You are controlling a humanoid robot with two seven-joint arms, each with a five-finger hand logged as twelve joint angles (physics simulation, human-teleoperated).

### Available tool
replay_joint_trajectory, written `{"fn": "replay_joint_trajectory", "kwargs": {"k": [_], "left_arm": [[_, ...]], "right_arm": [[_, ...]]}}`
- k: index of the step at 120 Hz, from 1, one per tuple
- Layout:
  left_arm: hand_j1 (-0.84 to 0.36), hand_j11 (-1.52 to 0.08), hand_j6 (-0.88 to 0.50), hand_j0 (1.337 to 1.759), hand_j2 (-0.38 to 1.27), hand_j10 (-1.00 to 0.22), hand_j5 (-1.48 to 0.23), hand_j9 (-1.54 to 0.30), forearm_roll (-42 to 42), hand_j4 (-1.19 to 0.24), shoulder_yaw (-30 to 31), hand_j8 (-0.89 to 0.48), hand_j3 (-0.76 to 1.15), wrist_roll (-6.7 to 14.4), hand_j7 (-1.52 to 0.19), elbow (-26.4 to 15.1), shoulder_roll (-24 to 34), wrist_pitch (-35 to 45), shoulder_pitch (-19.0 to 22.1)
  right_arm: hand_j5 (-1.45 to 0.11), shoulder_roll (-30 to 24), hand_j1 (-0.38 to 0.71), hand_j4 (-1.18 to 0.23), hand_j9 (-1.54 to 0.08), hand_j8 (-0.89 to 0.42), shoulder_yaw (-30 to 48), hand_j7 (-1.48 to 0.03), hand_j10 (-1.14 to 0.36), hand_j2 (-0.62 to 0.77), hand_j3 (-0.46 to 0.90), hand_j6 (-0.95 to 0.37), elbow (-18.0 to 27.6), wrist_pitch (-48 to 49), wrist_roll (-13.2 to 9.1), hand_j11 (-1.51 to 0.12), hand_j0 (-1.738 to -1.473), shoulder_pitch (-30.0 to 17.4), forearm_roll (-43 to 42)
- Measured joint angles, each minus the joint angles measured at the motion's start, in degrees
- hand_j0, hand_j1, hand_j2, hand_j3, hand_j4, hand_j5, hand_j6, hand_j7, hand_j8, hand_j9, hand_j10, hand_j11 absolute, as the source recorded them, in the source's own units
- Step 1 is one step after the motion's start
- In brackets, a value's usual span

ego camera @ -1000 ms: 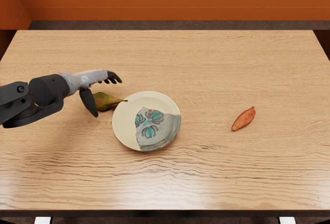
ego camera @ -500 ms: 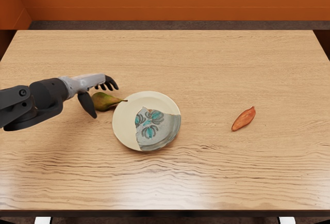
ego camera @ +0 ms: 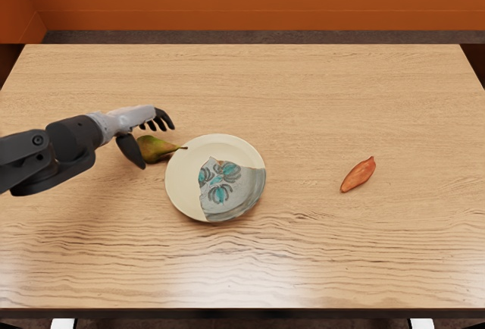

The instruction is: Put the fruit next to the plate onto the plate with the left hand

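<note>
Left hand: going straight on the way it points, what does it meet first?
Likely the pear, just ahead of the left hand between its open thumb and fingers; the plate lies beyond. The hand's height is unclear, so it could pass above.

Left hand (ego camera: pixel 139 130) – pale grey palm, black fingers (ego camera: pixel 161 120); bulky dark grey rounded forearm (ego camera: pixel 45 156).

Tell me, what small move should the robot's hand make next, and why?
Probably lower and close the fingers around the green-brown pear. The left hand is open, with thumb and fingers on either side of the pear, which lies beside the cream round plate and is not yet gripped.
</note>
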Motion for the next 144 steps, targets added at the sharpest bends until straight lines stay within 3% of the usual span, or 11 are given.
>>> {"fn": "replay_joint_trajectory", "kwargs": {"k": [104, 144], "left_arm": [[-0.15, -0.55, -0.43, 1.658, 0.09, -0.42, -0.55, -0.55, 0.0, -0.43, 1.8, -0.43, 0.0, 0.1, -0.55, 0.1, -0.7, 1.2, 0.5], [-0.29, -0.74, -0.55, 1.657, 0.17, -0.52, -0.72, -0.73, 0.0, -0.57, 2.1, -0.44, 0.0, 0.2, -0.72, 0.1, -0.8, 1.2, 0.5]], "right_arm": [[0.0, 0.0, -0.35, 0.0, 0.0, 0.0, 0.0, 0.0, 0.0, 0.0, 0.0, 0.0, -0.2, 0.0, 0.0, 0.0, -1.658, -0.1, 0.0], [0.0, 0.0, -0.35, 0.0, 0.0, 0.0, 0.0, 0.0, 0.0, 0.0, 0.0, 0.0, -0.2, 0.0, 0.0, 0.0, -1.658, -0.3, 0.0]]}}
